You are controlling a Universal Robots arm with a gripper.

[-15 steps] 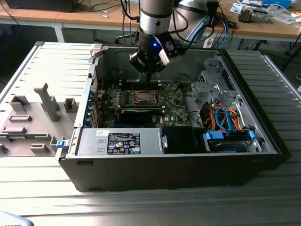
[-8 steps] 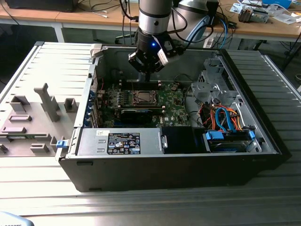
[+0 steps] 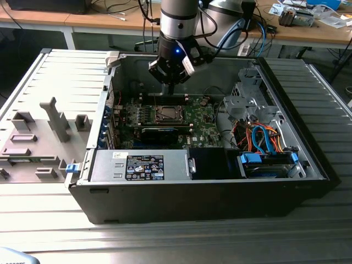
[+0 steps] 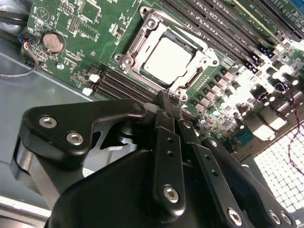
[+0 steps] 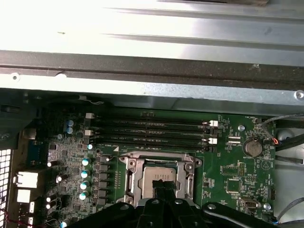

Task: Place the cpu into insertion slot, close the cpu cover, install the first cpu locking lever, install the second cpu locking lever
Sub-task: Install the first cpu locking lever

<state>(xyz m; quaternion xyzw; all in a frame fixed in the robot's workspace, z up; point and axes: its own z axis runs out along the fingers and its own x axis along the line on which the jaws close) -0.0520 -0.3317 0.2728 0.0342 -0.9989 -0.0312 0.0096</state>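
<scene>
- Above the insertion slot (image 3: 165, 114), the gripper (image 4: 170, 100) is hovering, fingers pressed together, holding nothing.
- The cpu (image 4: 168, 60) is sitting in the slot, memory slots (image 5: 149, 131) lying just beside.

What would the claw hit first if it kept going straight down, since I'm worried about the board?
Probably the chip seated in its socket: the claw points at it from just above in both wrist views. Depth is unclear, so it might catch the socket's metal frame first.

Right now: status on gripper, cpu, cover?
Gripper shut, empty, tips just off the socket edge. Cpu seated in insertion slot. Cpu cover down around the chip. Nothing in the way.
</scene>
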